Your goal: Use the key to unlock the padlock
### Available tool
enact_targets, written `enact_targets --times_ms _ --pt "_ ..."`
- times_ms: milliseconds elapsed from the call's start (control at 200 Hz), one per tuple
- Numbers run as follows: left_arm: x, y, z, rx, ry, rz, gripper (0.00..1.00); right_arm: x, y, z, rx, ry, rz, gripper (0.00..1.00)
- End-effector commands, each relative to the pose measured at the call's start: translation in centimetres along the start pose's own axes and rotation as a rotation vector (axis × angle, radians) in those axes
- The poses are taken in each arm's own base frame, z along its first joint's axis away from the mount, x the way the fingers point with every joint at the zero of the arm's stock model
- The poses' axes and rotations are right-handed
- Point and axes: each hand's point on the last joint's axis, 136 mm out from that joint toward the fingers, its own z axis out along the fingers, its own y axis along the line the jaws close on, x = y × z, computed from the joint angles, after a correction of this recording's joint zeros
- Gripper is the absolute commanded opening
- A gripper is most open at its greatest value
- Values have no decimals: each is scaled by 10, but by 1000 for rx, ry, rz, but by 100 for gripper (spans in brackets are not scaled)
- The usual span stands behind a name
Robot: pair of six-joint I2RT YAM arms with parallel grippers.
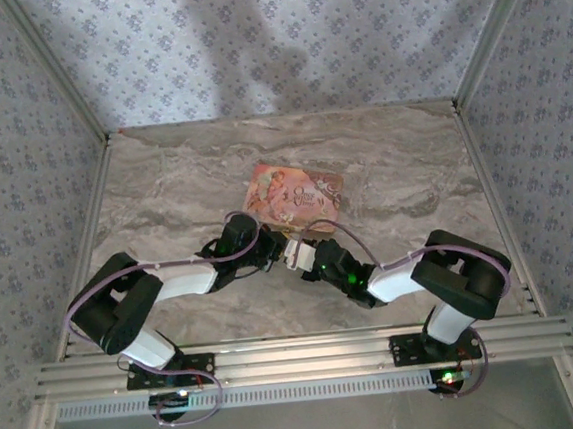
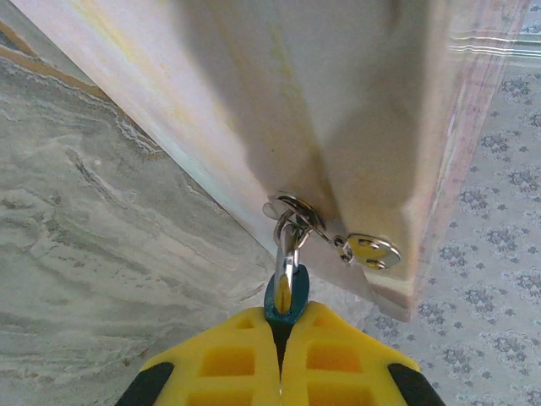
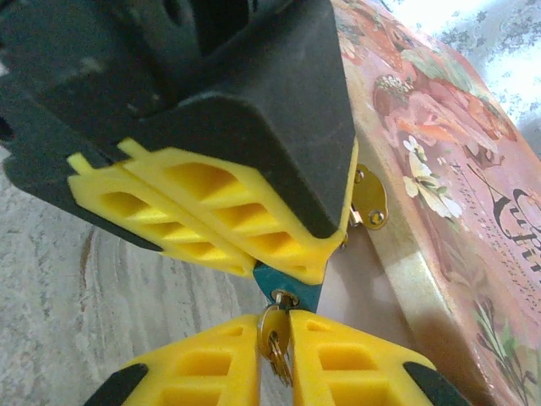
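The padlock (image 2: 287, 294) is found at the near edge of the pink pictured box (image 1: 295, 196), which lies around the middle of the marble-patterned table (image 1: 164, 185). Its small blue body is clamped between the yellow fingers (image 2: 228, 359) of the left gripper (image 2: 284, 326), whose jaws are pressed together with only the lock pinched at their tips. The metal shackle (image 2: 286, 254) is seen threaded through a ring on the box's side wall. Just to the right of it, a round brass clasp plate (image 2: 372, 251) is fixed near the box's corner.

The key (image 3: 275, 348) is seen at the underside of the blue body, at the keyhole, with a second small metal piece dangling beside it. How deep it is seated cannot be told. The right gripper (image 3: 274, 321) is closing around the key, and its two yellow pads nearly meet, with the key's head in the narrow slit between them.

From above, the two grippers are seen meeting tip to tip just near of the box. The left one is reached in from the left and the right one from the right, and the lock is held between them.
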Motion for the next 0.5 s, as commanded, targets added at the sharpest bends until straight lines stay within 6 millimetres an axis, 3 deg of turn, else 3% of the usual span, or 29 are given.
enact_targets --times_ms 0,295,495 --pt "4 -21 1 49 15 7 1 -9 -6 4 29 -20 33 16" --pt "5 -21 2 48 17 5 1 -4 -12 7 64 -1 97 1" --pt "7 -20 3 45 20 6 1 -2 -15 6 73 -5 161 0"
